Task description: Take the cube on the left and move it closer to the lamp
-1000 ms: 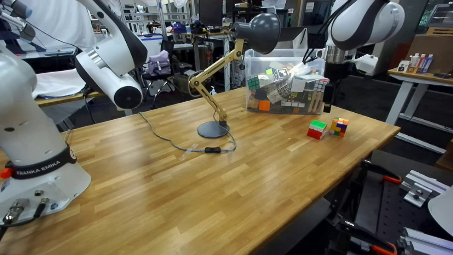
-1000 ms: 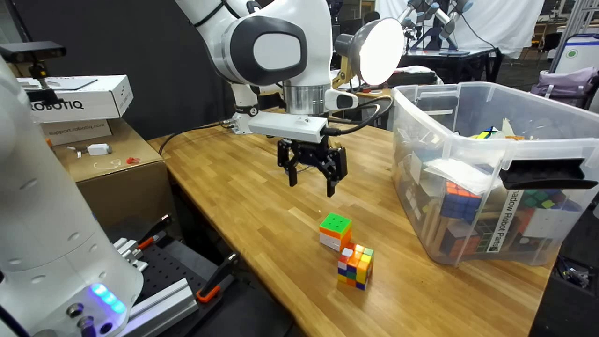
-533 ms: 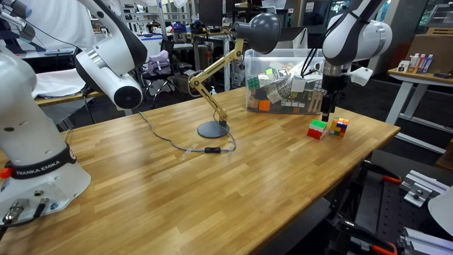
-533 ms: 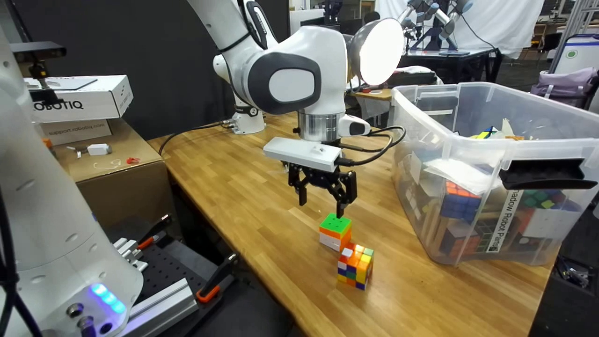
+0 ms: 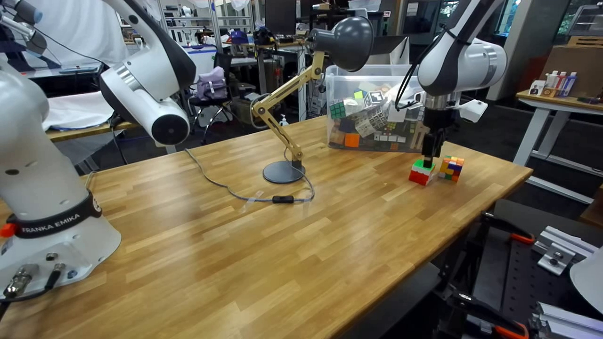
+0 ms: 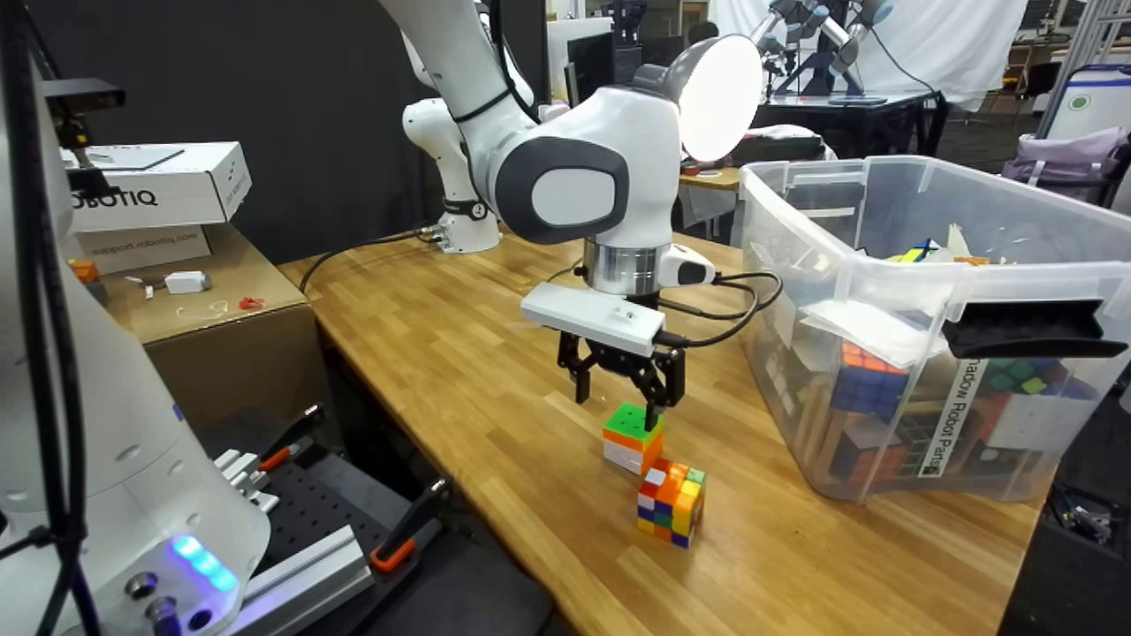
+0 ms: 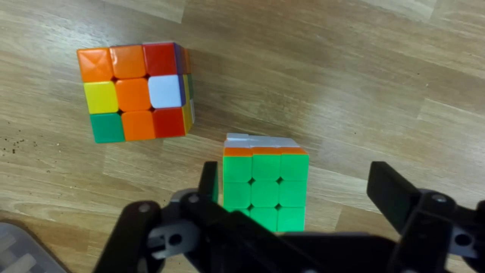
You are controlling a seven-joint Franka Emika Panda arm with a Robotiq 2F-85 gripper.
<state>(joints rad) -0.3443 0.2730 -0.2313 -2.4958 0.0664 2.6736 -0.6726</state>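
Spread wide, empty, the jaws have sunk nearer the green-topped puzzle cube (image 7: pixel 265 185), wrist view's lower centre; grasping likely follows.

Arm (image 6: pixel 530 119) white, smooth, rounded. Dark grey panel (image 6: pixel 512 190) rings a white oval cap (image 6: pixel 573 196). Shiny silver collar (image 6: pixel 621 268) below, white knob (image 6: pixel 669 263) with dark tip beside it. Black strap (image 6: pixel 482 108), black cables (image 6: pixel 497 40). Flat white box (image 6: pixel 592 316), thick black cord (image 6: pixel 685 341) plugged in one end. Gripper (image 7: pixel 293 170) black, blocky fingers (image 7: pixel 392 195), dull round screws (image 7: pixel 438 198), grey plates (image 7: pixel 189 235) with dark holes (image 7: pixel 175 239).
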